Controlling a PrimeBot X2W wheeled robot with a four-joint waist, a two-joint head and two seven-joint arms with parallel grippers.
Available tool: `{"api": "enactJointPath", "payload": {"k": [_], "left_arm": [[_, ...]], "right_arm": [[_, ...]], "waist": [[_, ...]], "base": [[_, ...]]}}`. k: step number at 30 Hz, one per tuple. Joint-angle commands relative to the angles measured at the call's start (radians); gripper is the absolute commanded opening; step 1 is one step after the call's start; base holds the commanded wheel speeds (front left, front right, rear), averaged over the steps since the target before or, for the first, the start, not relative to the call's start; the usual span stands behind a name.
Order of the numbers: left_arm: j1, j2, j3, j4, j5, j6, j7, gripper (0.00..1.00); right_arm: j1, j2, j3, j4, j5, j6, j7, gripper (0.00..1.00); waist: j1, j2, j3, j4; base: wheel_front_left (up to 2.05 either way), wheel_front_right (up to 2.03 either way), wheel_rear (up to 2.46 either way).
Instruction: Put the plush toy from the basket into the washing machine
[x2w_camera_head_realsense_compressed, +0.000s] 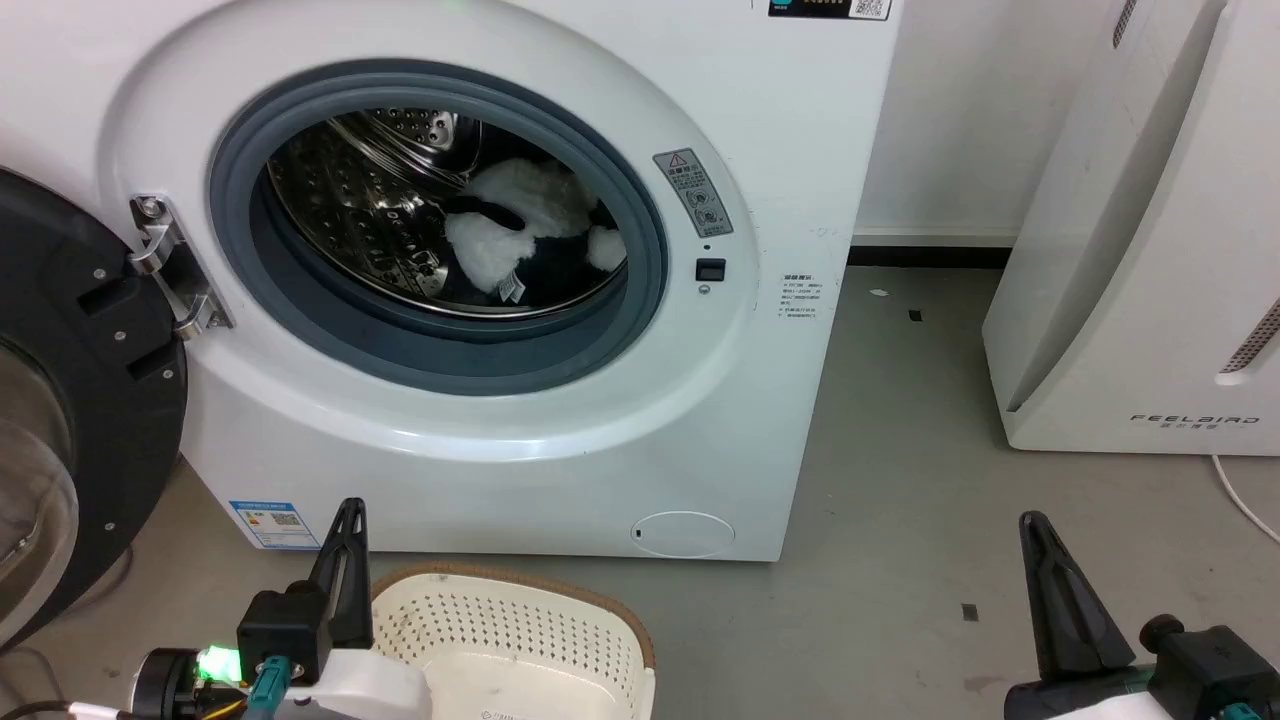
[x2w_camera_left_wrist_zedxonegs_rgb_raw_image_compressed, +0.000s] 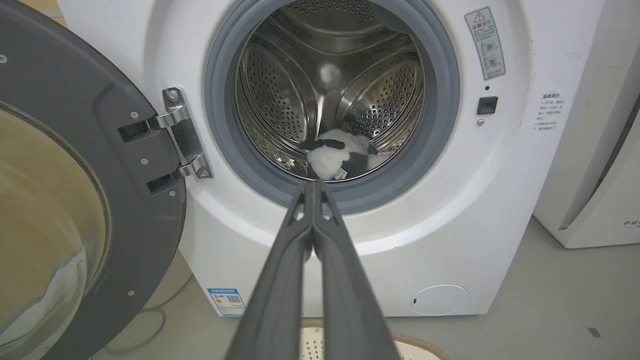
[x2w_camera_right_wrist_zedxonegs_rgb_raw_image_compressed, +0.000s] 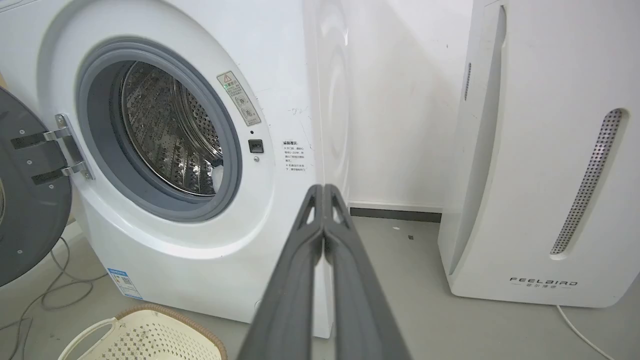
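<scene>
Facing the washing machine's (x2w_camera_head_realsense_compressed: 600, 430) half-hidden plush toy (x2w_camera_head_realsense_compressed: 505, 225), left gripper (x2w_camera_left_wrist_zedxonegs_rgb_raw_image_compressed: 315, 186) and right gripper (x2w_camera_right_wrist_zedxonegs_rgb_raw_image_compressed: 324, 189) sit closed, empty.

Left gripper (x2w_camera_head_realsense_compressed: 349, 512): low at the head view's left, pointing up.
Left fingers (x2w_camera_left_wrist_zedxonegs_rgb_raw_image_compressed: 280, 290): pressed together at the tips, a gap lower down.
Right gripper (x2w_camera_head_realsense_compressed: 1036, 522): low at the right, pointing up, leaning slightly left.
Right fingers (x2w_camera_right_wrist_zedxonegs_rgb_raw_image_compressed: 290, 290): pressed together, tips touching.
Left wrist (x2w_camera_head_realsense_compressed: 285, 625): dark block, green light beside it lit.

plush toy (x2w_camera_head_realsense_compressed: 520, 225) black-and-white | washing machine (x2w_camera_head_realsense_compressed: 800, 150) white, grey seal | basket (x2w_camera_head_realsense_compressed: 500, 625) cream, brown rim
</scene>
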Motion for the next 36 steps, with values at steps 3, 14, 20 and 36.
{"api": "enactJointPath", "payload": {"k": [3,14,20,36], "left_arm": [[0.003,-0.007,0.007,-0.01,0.009,-0.009,0.009,0.0],[0.004,-0.019,0.014,-0.026,0.016,-0.02,0.036,0.0],[0.005,-0.024,0.018,-0.034,0.019,-0.026,0.048,0.0],[0.007,-0.038,0.027,-0.052,0.026,-0.039,0.079,0.0]], "right_arm": [[-0.017,0.0,-0.001,0.004,-0.013,0.0,0.01,0.0],[-0.028,0.0,-0.001,0.009,-0.026,0.0,0.037,0.0],[-0.034,0.0,-0.001,0.012,-0.032,0.0,0.049,0.0],[-0.047,0.0,-0.001,0.018,-0.046,0.0,0.08,0.0]], "waist": [[0.0,-0.0001,0.0,-0.001],[0.0,-0.0001,0.001,-0.005],[0.0,-0.0001,0.002,-0.007],[0.0,-0.0001,0.003,-0.012]], "base": [[0.0,0.0,0.0],[0.0,0.0,0.0],[0.0,0.0,0.0],[0.0,0.0,0.0]]}}
